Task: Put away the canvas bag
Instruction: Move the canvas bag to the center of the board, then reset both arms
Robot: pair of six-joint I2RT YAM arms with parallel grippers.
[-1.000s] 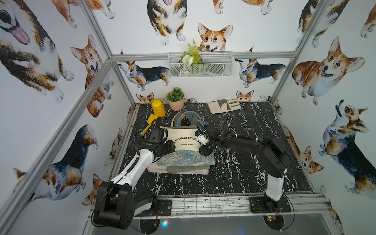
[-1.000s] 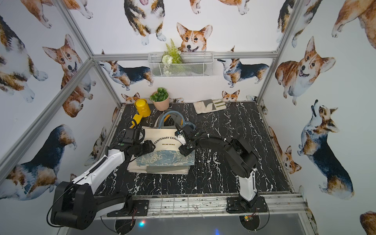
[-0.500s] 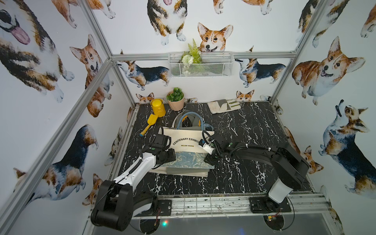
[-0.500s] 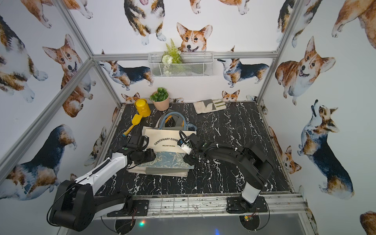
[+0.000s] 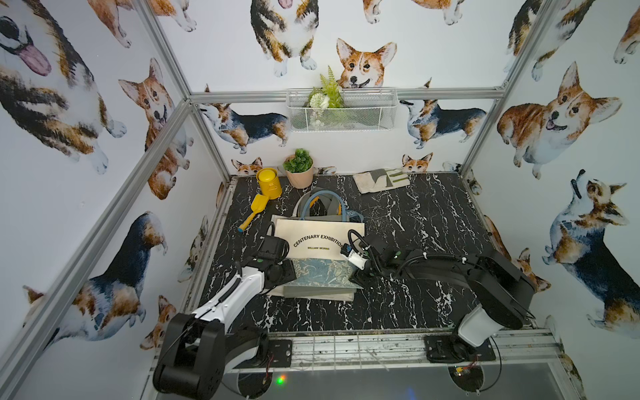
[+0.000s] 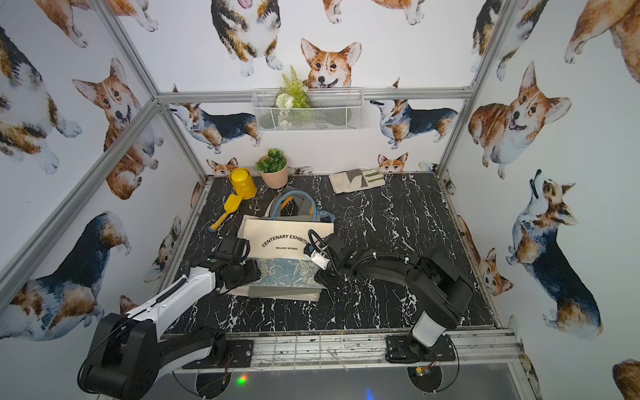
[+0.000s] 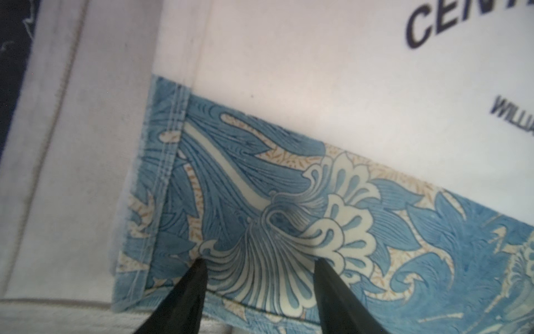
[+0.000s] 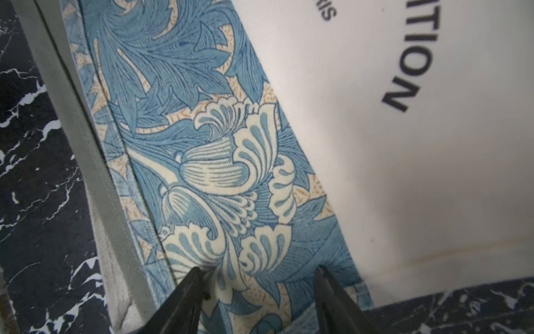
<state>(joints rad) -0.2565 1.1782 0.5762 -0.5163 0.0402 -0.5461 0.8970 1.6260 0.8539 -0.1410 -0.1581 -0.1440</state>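
— While the canvas bag lies flat in the middle of the table, where do the two claws sit?

— One at each end of its near edge. The left claw is low over the bag's near left corner, and the right claw is low over the near right corner. Both are above the blue floral band.

— How wide is the left one?

— Moderately open. Its black fingers stand apart with only printed cloth showing between the tips. It grips nothing. I cannot tell whether the tips rest on the fabric or hang just above it.

— And the right?

— Much the same. It is parted about as far, with its tips over a pale flower in the band and no fold pinched between them. Contact is just as unclear.

— What is under the bag?

— It tops a pile of other folded cloth, cream and gray, which sticks out at the near and left sides. Gray and blue handles loop at the far side of the pile.

— Anything close by?

— A yellow scoop lies near the far left corner, apart from the pile.
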